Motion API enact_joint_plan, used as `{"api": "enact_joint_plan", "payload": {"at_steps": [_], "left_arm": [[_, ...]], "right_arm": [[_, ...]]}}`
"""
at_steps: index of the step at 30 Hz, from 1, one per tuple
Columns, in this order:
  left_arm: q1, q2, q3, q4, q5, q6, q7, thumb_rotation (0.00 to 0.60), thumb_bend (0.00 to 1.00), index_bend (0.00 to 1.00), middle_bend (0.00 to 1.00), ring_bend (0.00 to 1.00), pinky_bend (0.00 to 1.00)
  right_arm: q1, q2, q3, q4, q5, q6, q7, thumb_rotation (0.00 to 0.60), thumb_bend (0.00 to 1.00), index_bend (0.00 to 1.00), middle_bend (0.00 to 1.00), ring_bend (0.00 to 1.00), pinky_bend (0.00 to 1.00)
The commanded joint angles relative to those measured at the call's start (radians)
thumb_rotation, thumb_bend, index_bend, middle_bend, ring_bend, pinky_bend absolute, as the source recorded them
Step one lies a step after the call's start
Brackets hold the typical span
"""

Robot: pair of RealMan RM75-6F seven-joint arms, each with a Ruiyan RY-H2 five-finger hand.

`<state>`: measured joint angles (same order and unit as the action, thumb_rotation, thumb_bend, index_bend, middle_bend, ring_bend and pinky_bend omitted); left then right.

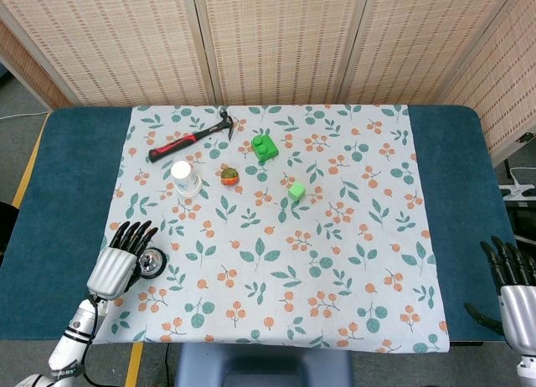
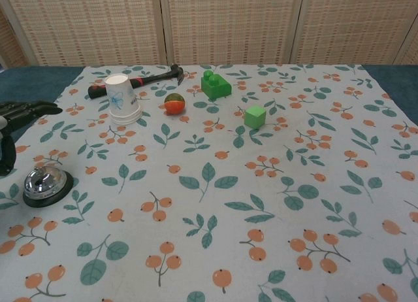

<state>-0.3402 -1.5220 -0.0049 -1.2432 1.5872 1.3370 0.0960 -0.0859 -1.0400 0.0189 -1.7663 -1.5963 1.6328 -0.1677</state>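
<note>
We log the left hand point(image 1: 120, 261) at the table's point(image 1: 75, 194) left edge, fingers point(image 1: 134, 234) spread and holding nothing, hovering just beside the desk bell point(image 2: 47, 185), which sits on the patterned cloth point(image 1: 335, 278). Further back stands an upturned paper cup point(image 2: 123, 99), with a hammer point(image 1: 191, 136) behind it. Moving right: a red-and-green ball point(image 2: 174, 103), a green toy brick point(image 2: 215, 85), a small green cube point(image 2: 255, 116). The right hand point(image 1: 512, 291) hangs off the table's right edge, fingers apart, holding nothing
</note>
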Motion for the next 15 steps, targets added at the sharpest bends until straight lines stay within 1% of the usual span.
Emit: {"api": "enact_joint_plan", "payload": {"at_steps": [1,10,15], "left_arm": [[0.004,-0.002,0.003,0.0,0.006,0.013,-0.002,0.6,0.99,0.01,0.0,0.0,0.03],[0.008,0.014,0.01,-0.018,0.044,0.057,-0.02,0.6,0.99,0.01,0.0,0.0,0.03],[0.011,0.002,0.023,-0.009,0.039,0.04,-0.022,0.6,0.99,0.01,0.0,0.0,0.03]], "right_arm": [[-0.002,-0.001,-0.001,0.0,-0.003,0.004,-0.002,0.6,0.02,0.0,0.0,0.0,0.08],[-0.002,-0.005,-0.005,0.002,-0.007,0.0,-0.011,0.6,0.02,0.0,0.0,0.0,0.08],[-0.005,0.001,-0.013,0.007,-0.023,0.005,-0.001,0.6,0.02,0.0,0.0,0.0,0.08]]}}
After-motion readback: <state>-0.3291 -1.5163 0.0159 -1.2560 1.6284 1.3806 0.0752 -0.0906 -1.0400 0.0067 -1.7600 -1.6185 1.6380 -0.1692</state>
